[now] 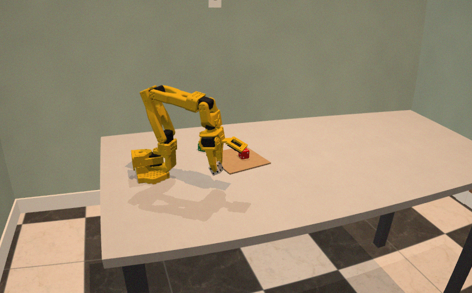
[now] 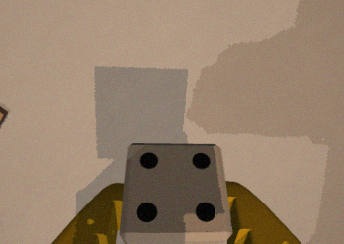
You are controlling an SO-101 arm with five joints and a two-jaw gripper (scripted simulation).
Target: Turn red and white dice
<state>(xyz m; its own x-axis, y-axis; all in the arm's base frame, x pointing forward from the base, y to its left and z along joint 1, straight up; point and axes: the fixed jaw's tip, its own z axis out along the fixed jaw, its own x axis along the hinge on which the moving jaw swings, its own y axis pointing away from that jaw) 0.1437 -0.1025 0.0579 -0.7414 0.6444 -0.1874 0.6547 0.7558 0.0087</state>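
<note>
My gripper point(image 1: 216, 169) points straight down and is shut on the white die point(image 1: 217, 169). It holds the die just off the table beside the near left corner of the brown mat point(image 1: 243, 160). In the wrist view the white die point(image 2: 173, 202) sits between my two yellow fingers and its four-pip face points up at the camera; its square shadow lies just beyond it. The red die point(image 1: 244, 153) rests on the mat, with white pips showing. The green die point(image 1: 199, 148) is mostly hidden behind my arm, beyond the mat's left edge.
The arm's base point(image 1: 151, 166) stands on the table to the left of the mat. The mat's corner point(image 2: 3, 115) shows at the left edge of the wrist view. The table stretches far to the right and toward the front.
</note>
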